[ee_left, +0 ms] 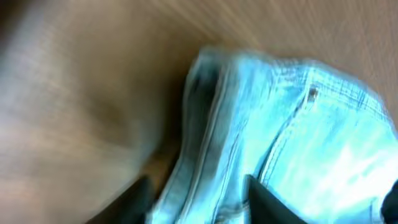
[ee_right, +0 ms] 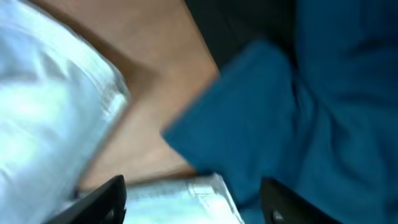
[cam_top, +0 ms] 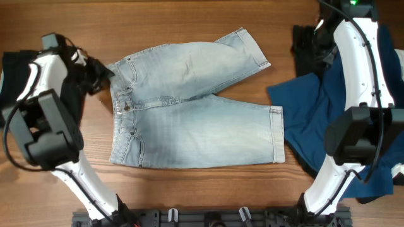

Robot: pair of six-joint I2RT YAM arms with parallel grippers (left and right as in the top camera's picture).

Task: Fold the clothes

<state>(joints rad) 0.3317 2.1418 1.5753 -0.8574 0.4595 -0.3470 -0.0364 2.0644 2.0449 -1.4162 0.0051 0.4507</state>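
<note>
Shorts of pale, faded-blue denim lie spread flat in the middle of your brown wooden table. The waistband is toward your left arm and the two legs point toward your right arm. One leg slants away from the other, so they make a V shape. Your left gripper is at the far corner of the waistband. Its two fingers are spread apart and the thick denim edge sits between them, but the wrist view is blurry and does not show them squeezing it. Your right gripper is spread wide too and holds nothing. Under it you can see bare wood, bits of the denim legs and the corner of a soft dark-blue cloth. That blue cloth lies just beside the shorts' leg hems. A soft black cloth lies at the table's left edge, partly hidden by your left arm.
</note>
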